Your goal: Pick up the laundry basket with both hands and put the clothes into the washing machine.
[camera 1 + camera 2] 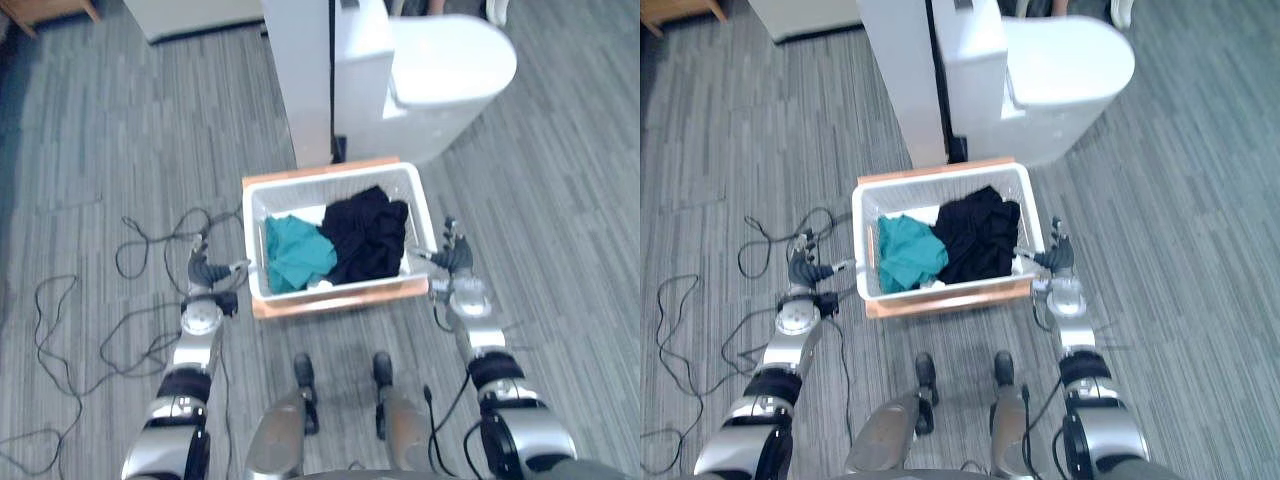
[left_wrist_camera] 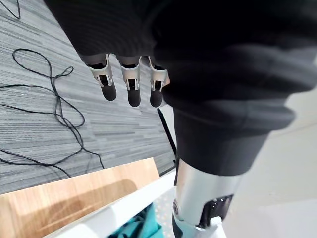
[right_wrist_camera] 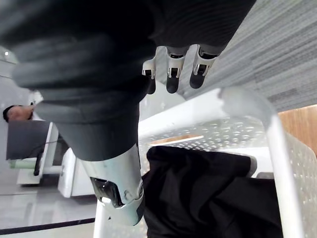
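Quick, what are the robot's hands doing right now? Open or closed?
Left hand: open, holding nothing, beside the basket.
Right hand: open, holding nothing, at the basket's other side.

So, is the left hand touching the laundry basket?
Cannot tell. In the left eye view the left hand sits right at the left rim of the laundry basket, but neither contact nor a gap shows plainly.

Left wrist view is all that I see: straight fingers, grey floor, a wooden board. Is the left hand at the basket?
Observer: Yes, the left hand is beside the left wall of the basket, open, not gripping it.
Operator: And the right hand?
Observer: The right hand is at the right wall, open too.
Operator: What is inside?
Observer: A teal garment and black clothes beside it.
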Robot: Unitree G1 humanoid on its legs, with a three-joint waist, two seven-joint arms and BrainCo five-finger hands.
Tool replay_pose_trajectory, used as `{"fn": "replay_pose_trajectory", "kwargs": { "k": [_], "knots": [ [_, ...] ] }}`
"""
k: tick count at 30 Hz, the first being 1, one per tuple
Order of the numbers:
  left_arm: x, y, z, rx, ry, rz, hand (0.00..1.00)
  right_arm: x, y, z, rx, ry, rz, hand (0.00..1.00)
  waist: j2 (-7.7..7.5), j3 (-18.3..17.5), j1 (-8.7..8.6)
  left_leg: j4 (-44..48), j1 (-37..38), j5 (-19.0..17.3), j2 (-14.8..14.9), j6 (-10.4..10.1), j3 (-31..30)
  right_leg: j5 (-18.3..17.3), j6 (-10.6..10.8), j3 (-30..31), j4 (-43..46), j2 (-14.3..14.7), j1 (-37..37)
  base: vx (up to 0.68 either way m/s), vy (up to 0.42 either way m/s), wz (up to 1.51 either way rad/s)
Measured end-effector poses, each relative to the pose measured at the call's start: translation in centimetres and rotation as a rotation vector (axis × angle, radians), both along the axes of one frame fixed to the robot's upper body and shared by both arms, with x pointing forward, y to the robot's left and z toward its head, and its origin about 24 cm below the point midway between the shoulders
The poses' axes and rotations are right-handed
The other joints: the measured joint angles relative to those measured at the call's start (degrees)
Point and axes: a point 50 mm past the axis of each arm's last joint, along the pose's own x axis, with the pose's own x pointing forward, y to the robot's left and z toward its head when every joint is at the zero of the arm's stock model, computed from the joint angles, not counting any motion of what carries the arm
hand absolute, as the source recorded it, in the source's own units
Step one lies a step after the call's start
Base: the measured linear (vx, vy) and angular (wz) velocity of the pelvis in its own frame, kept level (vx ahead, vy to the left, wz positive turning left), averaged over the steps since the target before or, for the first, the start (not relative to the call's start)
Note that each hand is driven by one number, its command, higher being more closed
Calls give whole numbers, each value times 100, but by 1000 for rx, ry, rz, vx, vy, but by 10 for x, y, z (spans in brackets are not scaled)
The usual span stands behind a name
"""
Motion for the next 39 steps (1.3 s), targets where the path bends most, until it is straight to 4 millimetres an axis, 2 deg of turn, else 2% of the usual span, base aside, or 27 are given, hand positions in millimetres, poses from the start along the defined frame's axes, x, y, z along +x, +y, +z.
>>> {"fn": "replay_pose_trajectory", "kwargs": {
  "k": [3, 9, 10, 12, 13, 19, 22, 24, 26, 28, 31, 34, 39],
  "knots": [
    [14, -12, 6, 3, 21, -31, 0, 15, -1, 17, 50, 10, -39, 0, -15, 43, -11, 88, -233, 13, 3, 19, -30, 46, 18, -8, 21, -1, -183, -61, 1, 3],
    [24, -36, 11, 15, 36, -105, 0, 24, 10, 29, 65, 14, -10, 0, -78, 142, -20, 177, -410, 15, 2, 24, -113, 50, 21, -41, 49, -5, -289, -2, -8, 6],
    [26, -39, 13, 25, 33, -117, 0, 25, 9, 32, 63, 8, -10, 100, -101, 157, -19, 193, -467, 16, 1, 24, -121, 50, 21, -46, 63, -7, -351, 7, -13, 5],
    [27, -40, 15, 33, 28, -121, 0, 26, 11, 35, 62, -1, -6, 100, -137, 212, -26, 204, -496, 16, 0, 24, -120, 50, 21, -42, 68, -8, -376, 0, 0, 0],
    [27, -40, 15, 38, 27, -122, 100, 27, 11, 35, 57, -2, -4, 100, -147, 224, -27, 204, -498, 16, 0, 24, -122, 50, 21, -45, 67, -8, -377, 0, 0, 0],
    [27, -37, 17, 91, 37, -144, 100, 27, 14, 37, 28, -5, 20, 100, -148, 225, -36, 196, -494, 16, 2, 24, -107, 50, 21, -33, 42, -6, -377, 0, 0, 0],
    [26, -30, 16, 107, 50, -127, 100, 26, 13, 36, 17, -9, 24, 100, -149, 225, -35, 184, -470, 16, 4, 24, -93, 53, 19, -26, 26, -5, -362, 0, 0, 0],
    [20, -21, 8, 120, 78, -111, 100, 18, 13, 28, 2, -23, 40, 100, -157, 230, -49, 98, -340, 17, -1, 24, -80, 56, 15, -21, -20, -6, -248, 45, -16, -3],
    [9, -17, -5, 118, 106, -101, 100, 9, 17, 18, 9, -31, 58, 100, -158, 230, -98, 33, -190, 17, -7, 24, -81, 56, 15, -21, -52, -8, -116, 76, -14, -1],
    [-11, -18, -22, 101, 118, -109, 100, -8, 19, 6, 32, -62, 68, 100, -158, 229, -155, -63, 10, 14, -9, 20, -92, 55, 15, -30, -134, -11, 76, 85, -11, 1],
    [-31, -28, -30, 46, 88, -127, 100, -28, 14, -6, 56, -81, 49, 100, -165, 222, -152, -160, 175, 12, -9, 17, -91, 55, 15, -29, -211, -9, 237, 51, -10, -1],
    [-59, -38, -35, -17, 40, -141, 100, -57, 9, -20, 65, -94, 26, 100, -173, 181, -165, -211, 428, -24, -12, -23, -71, 51, 19, -8, -289, -5, 484, 29, 4, -3],
    [-101, -47, -49, -81, 62, -175, 100, -97, 3, -43, 53, -68, -9, 100, -191, -491, -169, -209, 633, -155, 33, -94, 167, 49, 20, 216, -437, 42, 631, 25, -7, -24]
  ]
}}
